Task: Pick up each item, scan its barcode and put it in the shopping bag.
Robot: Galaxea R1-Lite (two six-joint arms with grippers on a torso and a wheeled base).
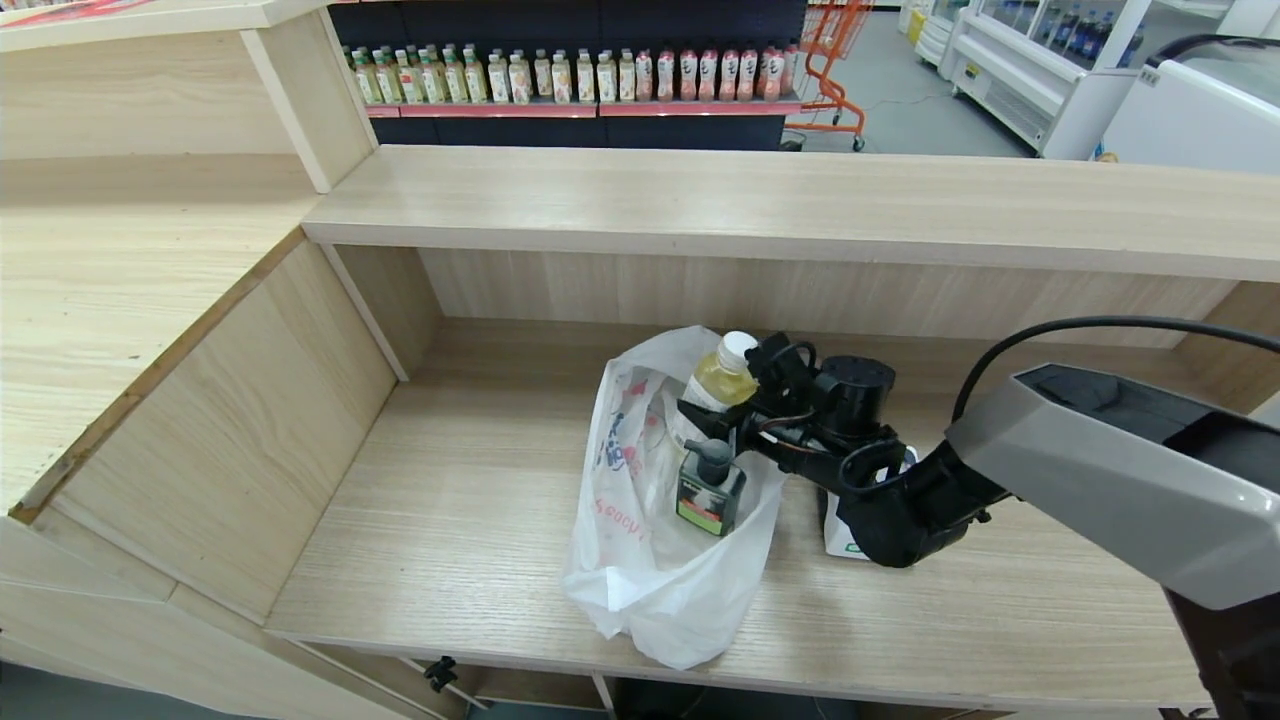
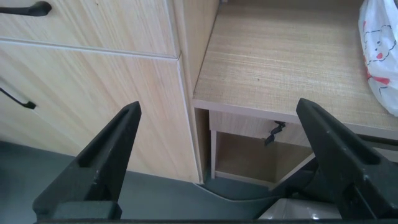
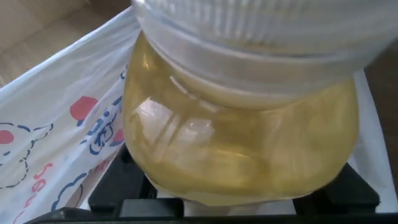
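A white shopping bag [image 1: 640, 520] with red and blue print lies open on the counter [image 1: 470, 520]. Inside it stands a dark pump bottle [image 1: 710, 490] with a green and red label. At the far side of the bag's mouth, a bottle of yellow liquid [image 1: 725, 375] with a white cap is within my right gripper [image 1: 725, 412], which is opening around it. Up close, the yellow bottle [image 3: 242, 143] sits between the dark fingers [image 3: 124, 186], with the bag [image 3: 68, 124] behind it. My left gripper [image 2: 217, 162] is open and holds nothing, raised in front of the counter's front edge [image 2: 280, 112].
A white object [image 1: 835, 535] lies on the counter, partly hidden behind my right arm. Wooden walls close the counter on the left and back, with a higher ledge [image 1: 800, 205] above. A drawer front with a black handle [image 2: 25, 9] is near my left gripper.
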